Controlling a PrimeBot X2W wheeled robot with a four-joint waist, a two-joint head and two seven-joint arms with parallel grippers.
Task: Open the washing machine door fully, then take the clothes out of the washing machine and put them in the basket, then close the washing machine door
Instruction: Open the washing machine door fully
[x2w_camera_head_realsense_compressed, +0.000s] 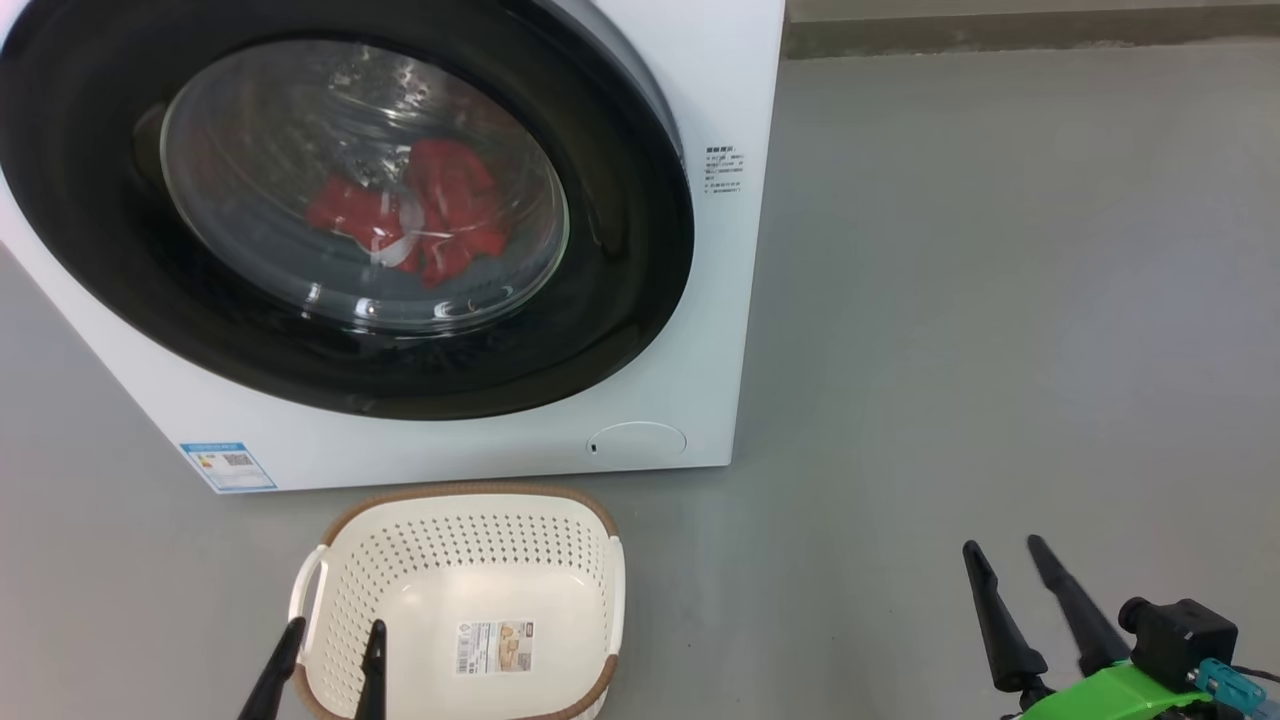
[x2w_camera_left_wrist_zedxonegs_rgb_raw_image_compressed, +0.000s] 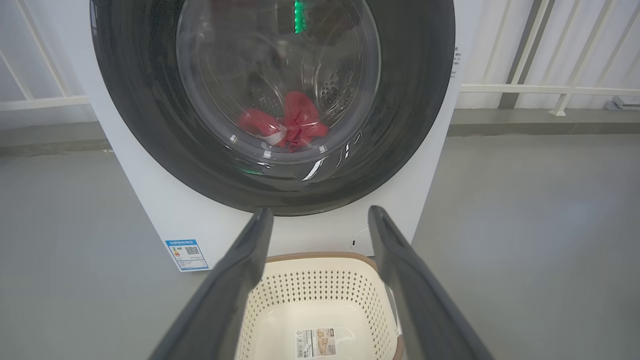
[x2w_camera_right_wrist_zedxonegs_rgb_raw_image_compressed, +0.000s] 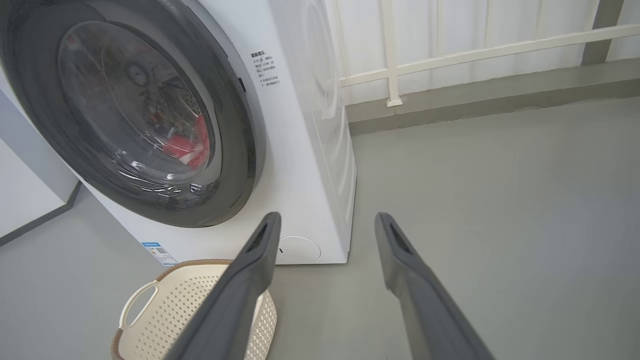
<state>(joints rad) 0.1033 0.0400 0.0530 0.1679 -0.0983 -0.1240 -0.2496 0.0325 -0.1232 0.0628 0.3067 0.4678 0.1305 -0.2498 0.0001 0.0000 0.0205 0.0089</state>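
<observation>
Labels: blue sticker (x2w_camera_head_realsense_compressed: 228, 466) on white washing machine (x2w_camera_head_realsense_compressed: 720, 300), paper label (x2w_camera_head_realsense_compressed: 494, 647) in cream perforated basket (x2w_camera_head_realsense_compressed: 450, 550); print unreadable.
Door: black-rimmed round door (x2w_camera_head_realsense_compressed: 100, 250) closed over red clothes (x2w_camera_head_realsense_compressed: 440, 200).
Pincers: left pincer (x2w_camera_head_realsense_compressed: 337, 624), right pincer (x2w_camera_head_realsense_compressed: 1002, 543) apart, empty.

The right gripper (x2w_camera_head_realsense_compressed: 1002, 543) has two long black fingers (x2w_camera_head_realsense_compressed: 1000, 630) tapering to rounded tips. At their five o'clock is a bright green bracket (x2w_camera_head_realsense_compressed: 1120, 692), with a black box (x2w_camera_head_realsense_compressed: 1185, 632) at its two o'clock and a teal plug (x2w_camera_head_realsense_compressed: 1225, 688) beside it. The left gripper (x2w_camera_head_realsense_compressed: 337, 624) has matching fingers. Close up they look matte dark grey, with a slot (x2w_camera_right_wrist_zedxonegs_rgb_raw_image_compressed: 398, 235) near each tip.
</observation>
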